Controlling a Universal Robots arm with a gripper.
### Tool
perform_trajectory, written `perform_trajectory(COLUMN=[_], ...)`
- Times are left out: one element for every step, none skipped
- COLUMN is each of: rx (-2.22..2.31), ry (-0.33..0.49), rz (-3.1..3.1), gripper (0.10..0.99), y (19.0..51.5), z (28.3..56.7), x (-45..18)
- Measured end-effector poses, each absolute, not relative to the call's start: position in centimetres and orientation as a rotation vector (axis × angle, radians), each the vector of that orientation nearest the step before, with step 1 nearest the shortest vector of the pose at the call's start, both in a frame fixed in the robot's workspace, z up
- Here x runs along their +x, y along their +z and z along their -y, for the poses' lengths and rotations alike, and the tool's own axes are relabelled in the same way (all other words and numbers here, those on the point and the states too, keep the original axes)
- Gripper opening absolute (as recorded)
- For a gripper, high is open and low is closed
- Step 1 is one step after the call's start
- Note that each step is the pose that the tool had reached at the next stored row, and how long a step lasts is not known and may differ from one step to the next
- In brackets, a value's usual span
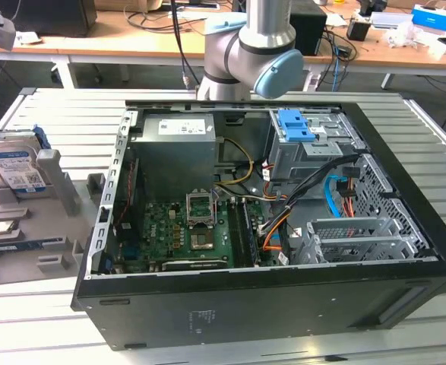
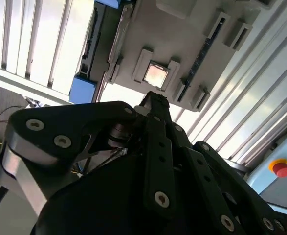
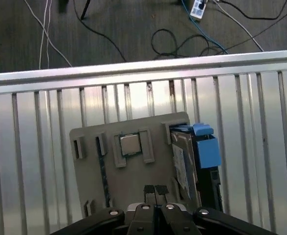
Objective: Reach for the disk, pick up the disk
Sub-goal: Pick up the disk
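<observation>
Gripper [image 3: 155,190], clenched on nothing, hovers over the grey tray [image 3: 133,172] on the slatted counter [image 3: 35,161]; the disk [image 3: 180,164] stands on edge in that tray, near the gripper.

Bright even light, glare on table slats [image 2: 31,39], soft shadows

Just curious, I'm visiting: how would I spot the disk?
Find the open black computer case; at the exterior view's left lies a grey plastic tray. The flat silver disk stands in it, alone there in wearing a white-and-blue label and blue rails.
</observation>
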State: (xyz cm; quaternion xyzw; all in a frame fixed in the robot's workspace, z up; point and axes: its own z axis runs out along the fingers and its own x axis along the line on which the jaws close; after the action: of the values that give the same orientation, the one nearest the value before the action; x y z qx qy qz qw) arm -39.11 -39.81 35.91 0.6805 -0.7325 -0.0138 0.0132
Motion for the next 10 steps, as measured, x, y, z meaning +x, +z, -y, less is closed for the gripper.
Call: perform_trajectory(rx=[2.137, 2.147, 2.164, 2.175, 2.200, 2.219, 2.236, 2.246, 2.256, 2.273], ry=[-0.043, -0.043, -0.042, -0.042, -0.042, -0.041, -0.041, -0.041, -0.040, -0.040], rz=[2.266, 2.256, 2.240, 2.229, 2.204, 2.184, 2.167, 2.156, 2.146, 2.127], gripper=[0.106, 0.106, 0.106, 0.106, 0.106, 0.106, 0.106, 0.106, 0.106, 0.106], y=[35.91, 35.91, 35.91, 35.91, 35.91, 35.91, 35.91, 35.91, 35.91, 35.90], z=[39.81, 39.81, 39.81, 39.81, 39.81, 39.81, 39.81, 39.81, 39.81, 39.81], x=[-39.11, -39.11, -39.11, -39.11, -39.11, -39.11, -39.11, -39.11, -39.11, -39.11])
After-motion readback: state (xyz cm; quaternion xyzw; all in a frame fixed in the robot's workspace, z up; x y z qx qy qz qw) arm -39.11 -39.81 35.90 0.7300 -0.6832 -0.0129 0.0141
